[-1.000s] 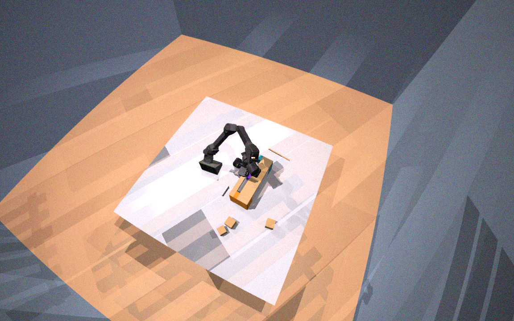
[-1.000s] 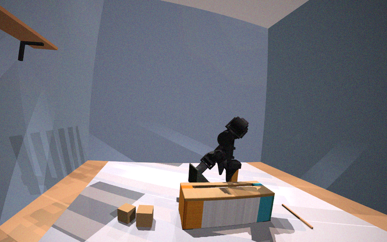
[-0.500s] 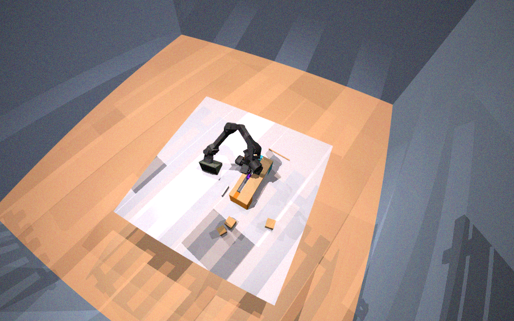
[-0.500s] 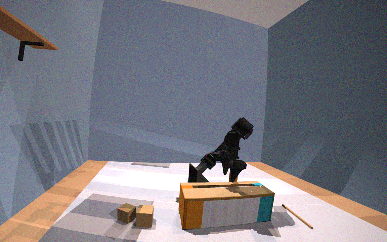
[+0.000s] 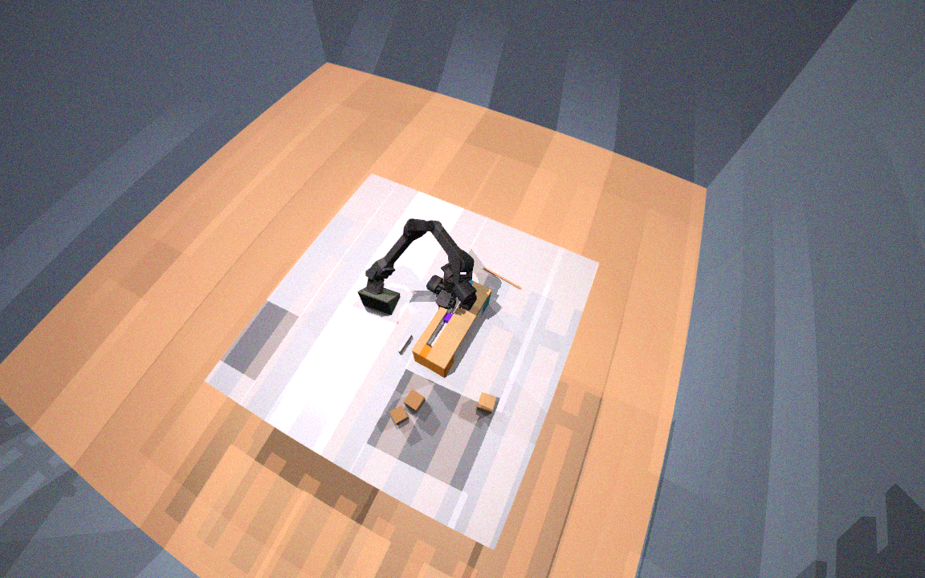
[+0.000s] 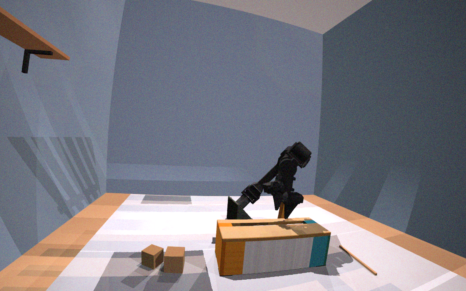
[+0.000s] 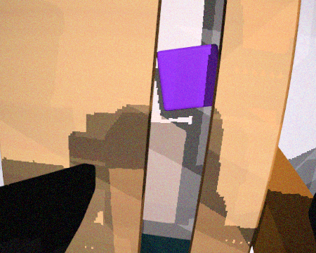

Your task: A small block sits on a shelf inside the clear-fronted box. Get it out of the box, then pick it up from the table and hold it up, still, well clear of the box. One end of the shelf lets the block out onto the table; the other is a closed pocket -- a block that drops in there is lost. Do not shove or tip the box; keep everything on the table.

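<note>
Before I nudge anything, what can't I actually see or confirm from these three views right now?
- Purple block: absent in the exterior view, hidden behind the box front; in the top view only a speck in the slot.
- Gripper, open: fingertips visible just above the box top in the exterior view; in the wrist view only dark finger edges, cut off by the frame.
- Which end opens: neither the orange end nor the teal end shows a gap.
</note>
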Action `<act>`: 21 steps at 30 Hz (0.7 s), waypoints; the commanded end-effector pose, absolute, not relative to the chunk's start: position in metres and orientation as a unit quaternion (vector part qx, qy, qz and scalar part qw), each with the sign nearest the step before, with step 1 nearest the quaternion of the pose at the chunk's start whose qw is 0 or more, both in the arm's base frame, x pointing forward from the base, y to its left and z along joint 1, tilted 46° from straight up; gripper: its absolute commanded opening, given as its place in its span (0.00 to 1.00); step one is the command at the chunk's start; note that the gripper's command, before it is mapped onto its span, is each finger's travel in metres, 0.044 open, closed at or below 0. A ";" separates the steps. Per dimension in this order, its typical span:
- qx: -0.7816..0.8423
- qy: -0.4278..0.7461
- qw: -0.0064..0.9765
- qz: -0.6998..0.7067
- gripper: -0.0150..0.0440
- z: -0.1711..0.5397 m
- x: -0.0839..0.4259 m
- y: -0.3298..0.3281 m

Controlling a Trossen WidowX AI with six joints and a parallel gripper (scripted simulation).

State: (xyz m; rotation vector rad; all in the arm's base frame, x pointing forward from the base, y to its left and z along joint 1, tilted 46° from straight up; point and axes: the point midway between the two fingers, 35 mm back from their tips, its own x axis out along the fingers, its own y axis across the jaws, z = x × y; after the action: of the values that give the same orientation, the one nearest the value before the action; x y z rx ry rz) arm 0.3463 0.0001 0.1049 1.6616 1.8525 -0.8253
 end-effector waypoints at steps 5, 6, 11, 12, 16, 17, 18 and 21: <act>0.613 0.683 0.256 -0.303 0.93 0.117 0.347 0.012; 0.613 0.683 0.256 -0.303 0.93 0.118 0.347 0.013; 0.614 0.683 0.256 -0.303 0.93 0.124 0.346 0.019; 0.614 0.683 0.256 -0.303 0.93 0.125 0.346 0.020; 0.614 0.683 0.256 -0.303 0.93 0.130 0.346 0.025; 0.614 0.683 0.255 -0.303 0.93 0.131 0.346 0.026; 0.614 0.683 0.255 -0.303 0.93 0.132 0.346 0.027; 0.614 0.683 0.255 -0.302 0.93 0.135 0.345 0.031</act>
State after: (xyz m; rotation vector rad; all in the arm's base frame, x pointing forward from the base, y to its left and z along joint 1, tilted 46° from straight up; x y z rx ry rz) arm 0.3461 0.0249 0.1289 1.6629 1.8551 -0.8232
